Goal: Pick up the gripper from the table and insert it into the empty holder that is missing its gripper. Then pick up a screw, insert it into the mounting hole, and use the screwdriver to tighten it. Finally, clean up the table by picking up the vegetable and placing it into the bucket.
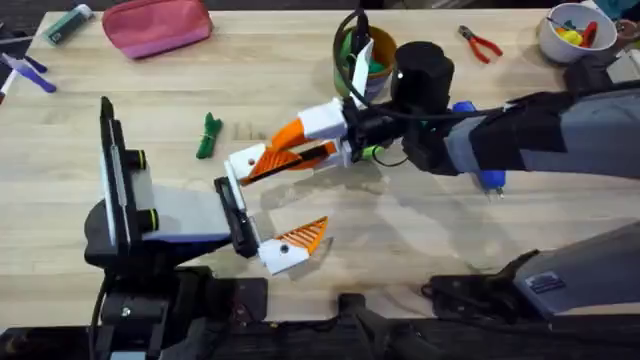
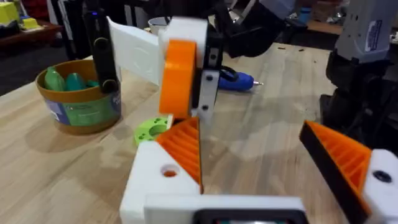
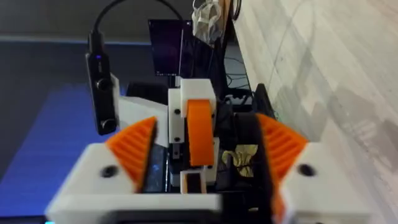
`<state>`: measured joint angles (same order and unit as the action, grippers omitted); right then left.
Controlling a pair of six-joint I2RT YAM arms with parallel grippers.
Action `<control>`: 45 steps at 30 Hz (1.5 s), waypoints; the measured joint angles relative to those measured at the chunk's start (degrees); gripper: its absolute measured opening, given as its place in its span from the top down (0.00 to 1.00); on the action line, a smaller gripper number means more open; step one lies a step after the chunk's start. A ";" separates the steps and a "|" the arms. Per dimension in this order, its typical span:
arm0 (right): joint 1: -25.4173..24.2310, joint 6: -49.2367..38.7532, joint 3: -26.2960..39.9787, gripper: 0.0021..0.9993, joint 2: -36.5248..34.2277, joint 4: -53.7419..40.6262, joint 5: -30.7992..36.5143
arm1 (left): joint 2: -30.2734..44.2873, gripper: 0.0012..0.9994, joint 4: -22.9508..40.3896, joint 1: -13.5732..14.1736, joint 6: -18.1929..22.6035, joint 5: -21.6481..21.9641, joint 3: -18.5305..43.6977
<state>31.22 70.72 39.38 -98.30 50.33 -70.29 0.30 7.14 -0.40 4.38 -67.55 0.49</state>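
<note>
I've got the right arm [image 1: 520, 130] reaching across mid-table, w/ the right gripper [image 1: 285, 160] open and empty next to the gripper [image 1: 300, 150], which is on the holder [image 1: 243, 163] of the left gripper [image 1: 262, 207], whose fingers are spread apart. Bucket [image 1: 362, 62] sits behind, far side (green toys inside). Screwdriver [image 2: 237, 79] lies on the table past the grippers. Vegetable [image 1: 207, 136] lies on the table, left of the grippers.
</note>
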 joint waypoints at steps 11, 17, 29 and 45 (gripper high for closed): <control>-0.06 0.02 0.00 0.01 0.00 -0.07 1.31 | 0.02 0.01 0.02 0.00 0.15 -0.02 0.00; -1.10 -1.92 0.00 0.01 1.32 -2.28 2.53 | 0.00 0.01 0.02 0.00 0.17 -0.02 0.00; -9.67 -34.33 14.57 0.01 19.39 -70.96 14.34 | 0.01 0.01 0.04 0.00 0.17 -0.17 0.00; -3.56 -67.11 40.98 0.01 16.55 -113.44 63.58 | 0.00 0.01 0.04 0.00 0.17 -0.20 0.00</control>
<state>27.66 3.61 80.36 -81.75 -63.11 -6.71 0.30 7.18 -0.40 4.56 -67.75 0.49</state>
